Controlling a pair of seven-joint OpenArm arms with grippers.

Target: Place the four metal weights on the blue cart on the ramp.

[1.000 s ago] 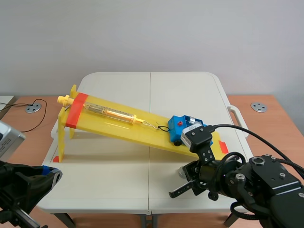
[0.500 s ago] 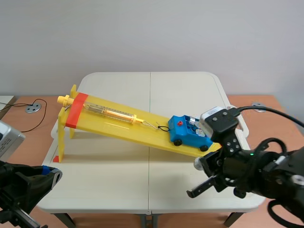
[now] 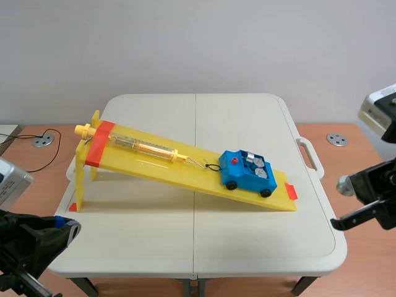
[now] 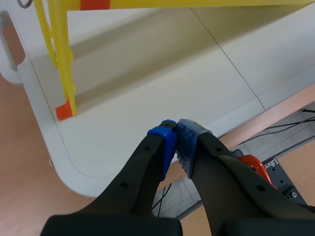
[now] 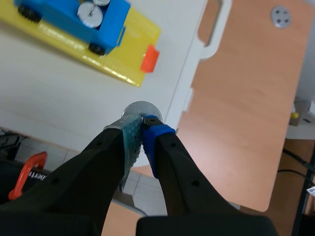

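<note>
Gripping what looks like the last round silver metal weight [image 5: 140, 107] in the right tool [image 5: 142, 123] beyond the white surface's [image 3: 185, 235] right edge, with the left tool [image 4: 175, 132] clenched empty at its front-left corner; next, probably carrying it inward and lowering it gently onto the blue toy cart [image 3: 244, 176] low on the yellow ramp [image 3: 161, 168], beside those already aboard.

Metal weight [image 5: 140, 108] in right end effector [image 5: 143, 122], over table [image 5: 54, 105] edge.
</note>
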